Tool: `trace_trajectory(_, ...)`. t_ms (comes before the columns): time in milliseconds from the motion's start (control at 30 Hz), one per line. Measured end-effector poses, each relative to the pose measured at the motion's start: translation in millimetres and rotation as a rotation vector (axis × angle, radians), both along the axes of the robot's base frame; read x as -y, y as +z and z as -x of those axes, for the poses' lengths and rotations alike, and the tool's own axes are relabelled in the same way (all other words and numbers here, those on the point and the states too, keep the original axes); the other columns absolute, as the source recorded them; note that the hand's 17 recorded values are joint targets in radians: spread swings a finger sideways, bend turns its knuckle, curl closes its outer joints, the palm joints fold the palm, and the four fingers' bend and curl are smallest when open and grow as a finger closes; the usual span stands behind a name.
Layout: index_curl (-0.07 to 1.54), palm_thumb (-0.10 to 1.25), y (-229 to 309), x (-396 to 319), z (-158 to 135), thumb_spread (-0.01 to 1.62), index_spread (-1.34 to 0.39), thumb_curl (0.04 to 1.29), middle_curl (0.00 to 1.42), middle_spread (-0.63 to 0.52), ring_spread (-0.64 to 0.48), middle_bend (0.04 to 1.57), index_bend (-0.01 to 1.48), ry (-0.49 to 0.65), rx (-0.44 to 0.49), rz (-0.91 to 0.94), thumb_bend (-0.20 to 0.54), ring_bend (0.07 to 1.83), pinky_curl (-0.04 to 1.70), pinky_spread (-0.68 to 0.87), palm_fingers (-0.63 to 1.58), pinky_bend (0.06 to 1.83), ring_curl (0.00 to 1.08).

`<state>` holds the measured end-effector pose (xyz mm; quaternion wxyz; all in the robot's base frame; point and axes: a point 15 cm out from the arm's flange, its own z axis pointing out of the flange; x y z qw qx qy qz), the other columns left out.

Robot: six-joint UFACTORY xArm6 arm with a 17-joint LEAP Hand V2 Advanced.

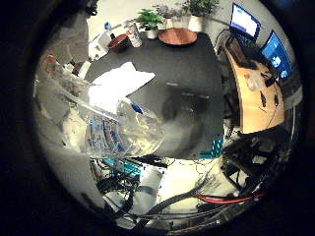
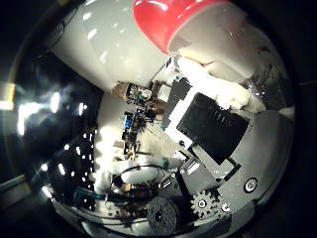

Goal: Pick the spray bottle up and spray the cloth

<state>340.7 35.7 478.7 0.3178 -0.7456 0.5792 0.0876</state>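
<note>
Up above the dark table (image 1: 197, 64), the hand (image 2: 218, 124) has its fingers curled tight round the clear spray bottle (image 1: 118, 130), red trigger against the palm, with the white cloth (image 1: 120, 81) lying flat below.

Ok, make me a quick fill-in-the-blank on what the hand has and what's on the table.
1. The hand is shut on the clear ____ bottle.
2. The bottle's top is ____ in colour.
3. The white cloth lies on the ____ table.
4. Beside the potted plants lies a round ____ plate.

Missing words: spray, red, black, brown
</note>
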Motion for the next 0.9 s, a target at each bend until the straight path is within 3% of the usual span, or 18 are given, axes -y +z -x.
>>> trace_trajectory(233,0.64,1.00,31,-40,4,0.82,-0.27,0.93,0.66,-0.18,-0.21,1.32,1.13,0.033,0.018,0.074,-0.015,1.43,0.59,-0.33,1.24,1.29,0.56)
trace_trajectory(400,0.65,1.00,22,-56,-6,0.81,-0.27,0.93,0.66,-0.18,-0.21,1.32,1.13,0.042,0.004,0.160,-0.015,1.44,0.60,-0.33,1.24,1.29,0.56)
trace_trajectory(667,0.65,1.00,-50,-75,-43,0.78,-0.27,0.94,0.66,-0.18,-0.21,1.32,1.14,0.049,-0.111,0.262,-0.016,1.43,0.60,-0.33,1.23,1.29,0.57)
trace_trajectory(900,0.65,1.00,-123,-93,-58,0.76,-0.27,0.94,0.66,-0.18,-0.21,1.32,1.14,0.070,-0.208,0.327,-0.017,1.43,0.61,-0.33,1.23,1.29,0.58)
